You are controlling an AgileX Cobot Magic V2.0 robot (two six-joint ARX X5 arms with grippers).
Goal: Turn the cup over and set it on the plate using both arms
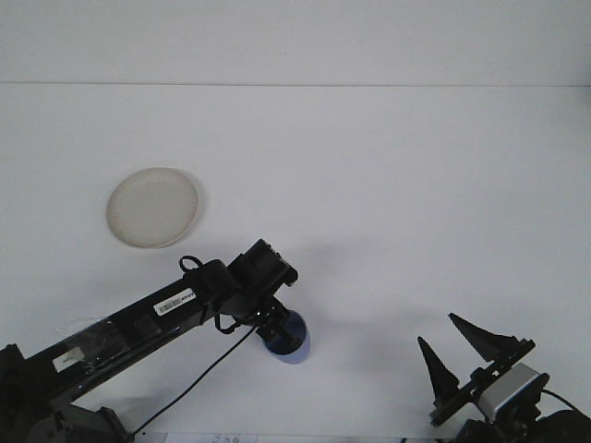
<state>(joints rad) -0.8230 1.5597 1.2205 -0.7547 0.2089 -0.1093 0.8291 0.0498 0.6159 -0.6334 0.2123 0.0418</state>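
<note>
Front view: right gripper (459,345) low at near right, fingers spread wide, empty. Left gripper (276,330) sits on the blue cup (294,340); finger opening hidden, cannot tell. Plate (152,207) lies farther left, well apart.

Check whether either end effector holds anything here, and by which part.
The left end effector sits on the blue cup at its near-left rim; a closed grip cannot be confirmed. The right end effector is open, holding nothing.

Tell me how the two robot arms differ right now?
The left arm's tool is stretched out over the table, down at the small blue cup; the right arm's tool sits back at the near edge, touching nothing. The right tool's black fingers point up, spread open; the left's are hidden. Both are black.
</note>
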